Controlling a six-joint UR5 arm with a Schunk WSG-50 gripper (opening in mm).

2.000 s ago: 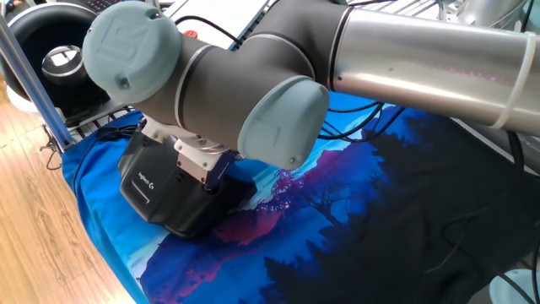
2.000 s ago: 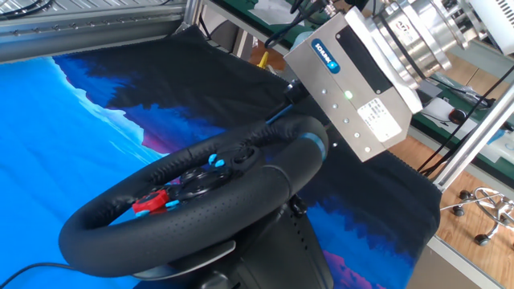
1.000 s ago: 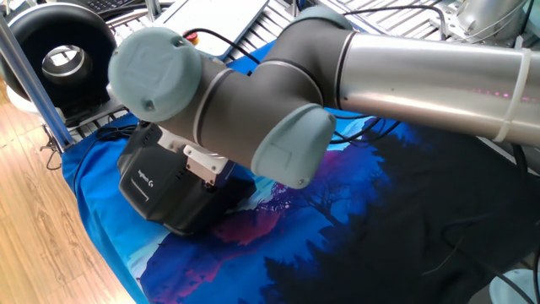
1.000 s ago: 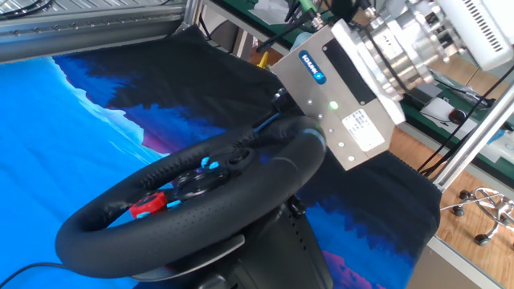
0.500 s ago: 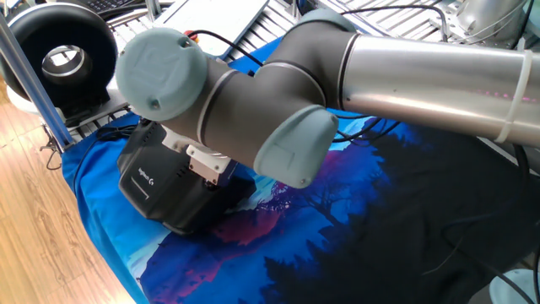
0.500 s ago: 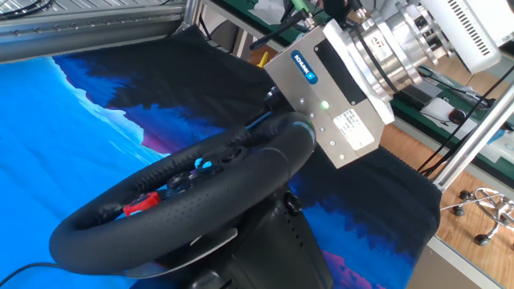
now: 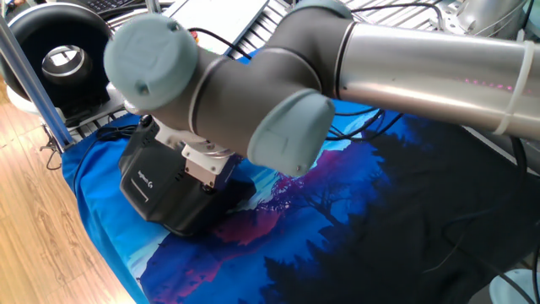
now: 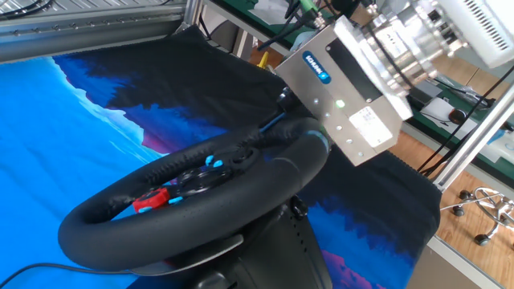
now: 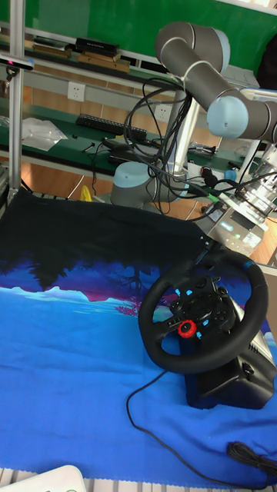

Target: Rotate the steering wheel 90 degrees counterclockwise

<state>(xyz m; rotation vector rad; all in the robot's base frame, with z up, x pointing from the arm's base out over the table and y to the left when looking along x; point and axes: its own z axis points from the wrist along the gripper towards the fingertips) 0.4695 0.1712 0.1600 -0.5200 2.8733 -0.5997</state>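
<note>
The steering wheel (image 9: 201, 318) stands on its bulky black base (image 7: 164, 190) near one edge of the table, on a blue and black cloth (image 8: 96, 120) printed with a forest scene. Its black rim faces up and outward, with a blue stripe mark (image 8: 320, 143) at the part of the rim nearest the arm. On the hub sit a red button (image 9: 187, 330) and several small light-blue buttons (image 8: 214, 163).

A white logo and short word are printed on the side of the base in one fixed view, too small to read surely. The silver body of the gripper (image 8: 283, 107) sits just beside the striped part of the rim, tilted. It carries a blue badge with white letters (image 8: 316, 67), not legible, a lit green light and a white label with small print. Dark parts of the gripper lie against the rim, but the fingers are hidden behind the body and the rim, so I cannot tell how far apart they are or whether they grasp the wheel.

A black cable (image 9: 161, 430) trails from the base across the cloth.
</note>
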